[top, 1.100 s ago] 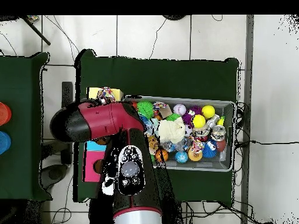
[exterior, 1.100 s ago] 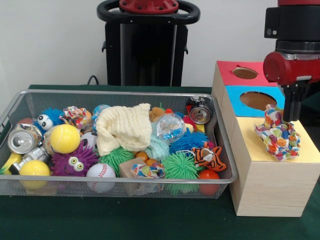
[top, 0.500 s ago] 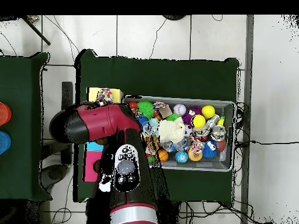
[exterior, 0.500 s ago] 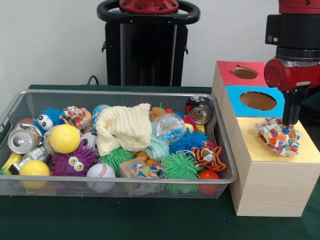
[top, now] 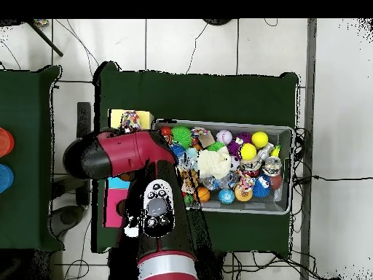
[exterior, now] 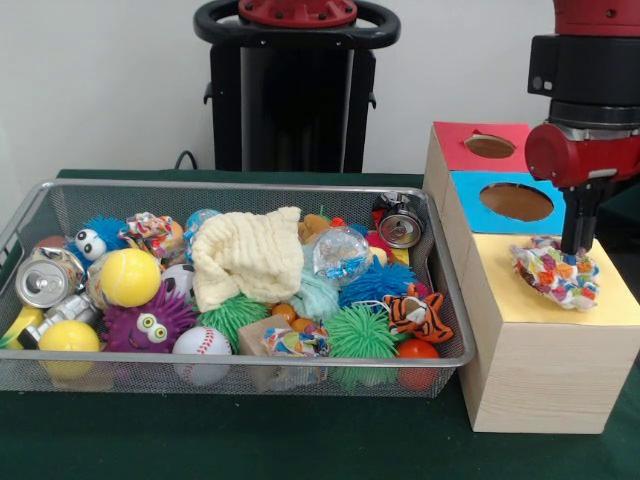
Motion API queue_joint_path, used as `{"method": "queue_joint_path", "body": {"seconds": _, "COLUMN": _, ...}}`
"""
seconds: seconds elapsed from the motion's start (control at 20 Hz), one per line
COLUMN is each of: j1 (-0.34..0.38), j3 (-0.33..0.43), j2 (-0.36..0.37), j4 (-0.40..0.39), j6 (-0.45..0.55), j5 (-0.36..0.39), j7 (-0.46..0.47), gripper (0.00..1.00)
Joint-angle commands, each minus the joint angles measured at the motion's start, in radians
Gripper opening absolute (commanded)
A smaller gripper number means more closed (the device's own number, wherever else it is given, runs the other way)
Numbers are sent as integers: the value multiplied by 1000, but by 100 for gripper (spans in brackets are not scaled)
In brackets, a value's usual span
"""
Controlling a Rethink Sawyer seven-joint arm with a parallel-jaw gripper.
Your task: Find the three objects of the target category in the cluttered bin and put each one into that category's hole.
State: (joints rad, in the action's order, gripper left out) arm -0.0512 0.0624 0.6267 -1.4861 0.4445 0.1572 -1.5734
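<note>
Gripper (exterior: pixel 578 243) tips are seen pressed down onto the patterned cloth bundle (exterior: pixel 556 274), which is spread over the yellow section (exterior: pixel 520 296) of the wooden box (exterior: pixel 536 380) at the right of the front view. The fingers are together; they are narrow, dark and partly sunk into the fabric. The bundle is lying on the yellow top where its hole would be, crumpled and not pushed through; it is also picked out in the overhead view (top: pixel 130 119), just beyond the red arm (top: pixel 124 152).

Behind the yellow section, the blue section (exterior: pixel 515 201) and the red section (exterior: pixel 484 146) are shown, each with an open round hole.

To the left, the wire bin (exterior: pixel 235 375) is packed full. A cream knitted cloth (exterior: pixel 247 257) is draped across the middle. A second patterned cloth piece (exterior: pixel 291 341) is spotted near the front wall, and a third (exterior: pixel 151 231) toward the far left. Around them are seen a yellow ball (exterior: pixel 130 277), a baseball (exterior: pixel 201 343), a purple fuzzy toy with eyes (exterior: pixel 151 321), a green spiky ball (exterior: pixel 360 334), a small tiger toy (exterior: pixel 418 314), and a crushed can (exterior: pixel 44 280) at the left end.
</note>
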Motion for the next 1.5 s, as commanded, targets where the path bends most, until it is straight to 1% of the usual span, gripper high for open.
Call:
{"method": "queue_joint_path", "body": {"seconds": 0.05, "j1": 11, "j3": 15, "j2": -49, "j4": 3, "j6": 1, "j5": 12, "j7": -125, "gripper": 0}}
{"method": "queue_joint_path", "body": {"seconds": 0.8, "j1": 15, "j3": 15, "j2": -56, "j4": 13, "j6": 6, "j5": 18, "j7": -112, "gripper": 0}}
{"method": "queue_joint_path", "body": {"seconds": 1.3, "j1": 15, "j3": 5, "j2": -95, "j4": 72, "j6": 38, "j5": 20, "j7": -102, "gripper": 0}}
{"method": "queue_joint_path", "body": {"seconds": 1.5, "j1": 21, "j3": 2, "j2": -110, "j4": 84, "j6": 33, "j5": 24, "j7": -98, "gripper": 0}}
